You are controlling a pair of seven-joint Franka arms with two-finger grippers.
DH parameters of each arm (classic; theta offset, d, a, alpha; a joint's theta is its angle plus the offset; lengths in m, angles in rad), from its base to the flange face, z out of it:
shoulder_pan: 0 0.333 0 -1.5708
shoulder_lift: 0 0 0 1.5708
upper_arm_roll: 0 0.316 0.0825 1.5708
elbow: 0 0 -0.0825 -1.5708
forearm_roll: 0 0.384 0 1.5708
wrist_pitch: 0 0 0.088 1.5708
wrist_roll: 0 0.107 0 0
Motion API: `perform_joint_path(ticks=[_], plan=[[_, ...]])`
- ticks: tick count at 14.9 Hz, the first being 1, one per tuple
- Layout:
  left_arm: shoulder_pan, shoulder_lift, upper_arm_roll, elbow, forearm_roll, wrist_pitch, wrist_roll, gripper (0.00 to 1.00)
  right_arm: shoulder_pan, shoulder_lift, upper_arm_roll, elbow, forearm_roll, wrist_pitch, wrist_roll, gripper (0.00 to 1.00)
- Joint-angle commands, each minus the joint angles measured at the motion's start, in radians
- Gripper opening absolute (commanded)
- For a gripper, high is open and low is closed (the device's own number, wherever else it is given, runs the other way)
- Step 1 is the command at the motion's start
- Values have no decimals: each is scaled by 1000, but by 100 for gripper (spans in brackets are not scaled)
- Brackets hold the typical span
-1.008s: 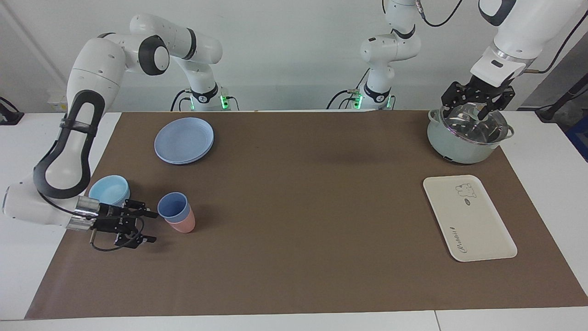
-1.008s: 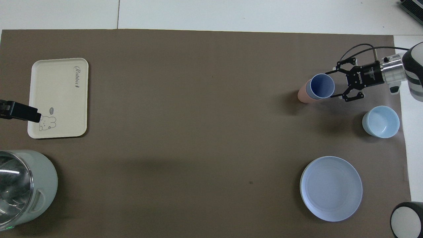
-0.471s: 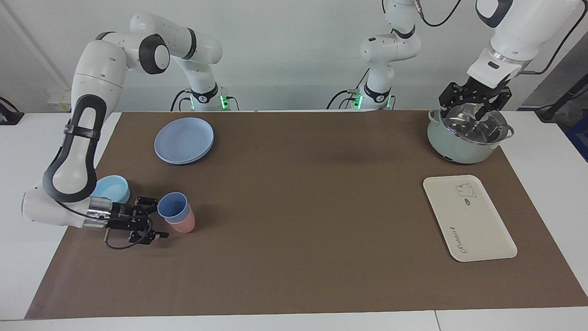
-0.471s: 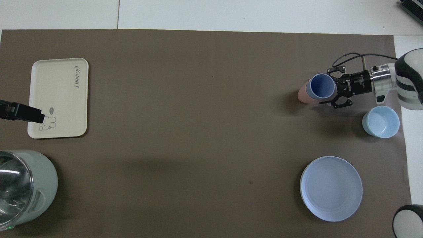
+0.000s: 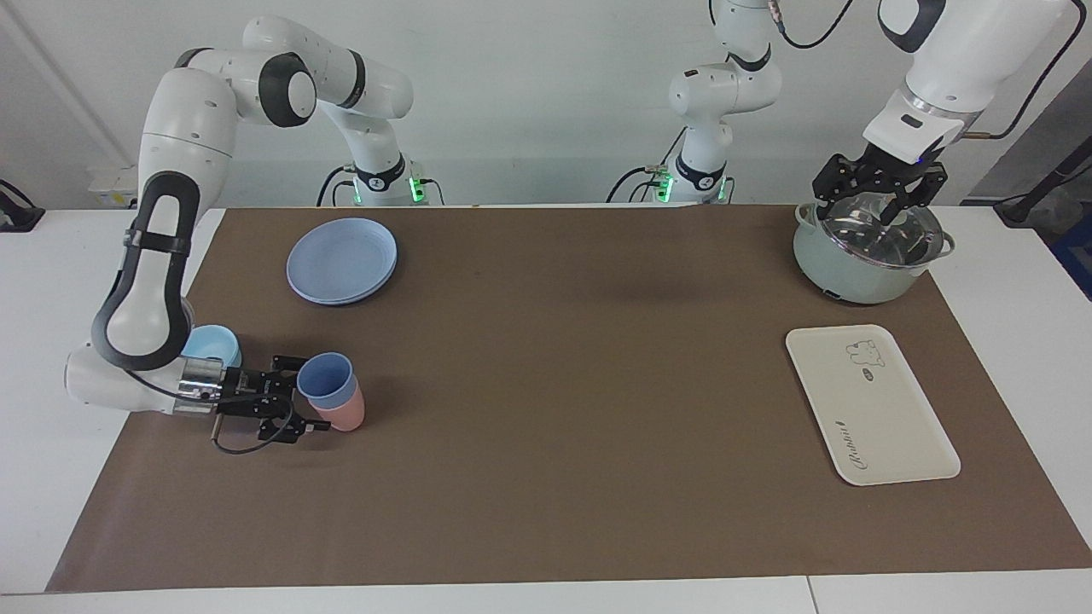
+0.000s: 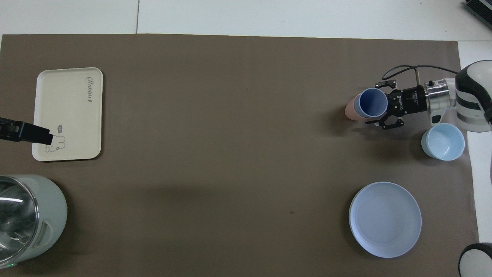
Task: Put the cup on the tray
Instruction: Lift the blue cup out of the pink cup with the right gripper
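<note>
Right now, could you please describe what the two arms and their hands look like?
Both arms are glossy white with black joint bands. The right hand is a black open-frame linkage on a silver wrist cuff, with a thin black cable looping beside it. The left hand is the same black linkage under a white wrist.

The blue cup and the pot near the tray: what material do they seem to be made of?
The blue cup, nested in a pink cup: probably plastic, matte, with flat even colour and no shine. The pot: pale green body, likely enamelled or painted metal, hard to confirm; its lid looks like clear glass with a shiny metal rim.
</note>
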Motion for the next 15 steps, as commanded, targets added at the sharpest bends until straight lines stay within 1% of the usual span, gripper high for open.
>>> perform_joint_path(ticks=[1, 4, 7, 8, 9, 10, 11, 12, 15], plan=[[-2, -28, 1, -35, 7, 22, -3, 100, 0, -57, 5, -112, 85, 80, 8, 90], [-2, -28, 1, -36, 7, 22, -3, 100, 18, -57, 5, -114, 101, 106, 8, 90], [-2, -28, 1, -36, 7, 22, -3, 100, 31, -59, 3, -126, 138, 108, 8, 90], [-2, -28, 1, -36, 7, 22, -3, 100, 31, -60, 5, -127, 139, 103, 9, 88], [-2, -30, 1, -36, 7, 22, -3, 100, 31, -63, 5, -130, 139, 91, 9, 78], [-2, -30, 1, -39, 7, 23, -3, 100, 31, -71, 5, -143, 138, 83, -1, 62], [-2, -33, 1, -41, 7, 23, -3, 100, 32, -80, 5, -146, 138, 77, -3, 38], [-2, -33, 1, -44, 7, 23, -3, 100, 34, -89, 5, -146, 138, 78, -2, 0], [-4, -33, 1, -47, 7, 23, -5, 100, 77, -156, 3, -164, 132, 98, 17, 0]])
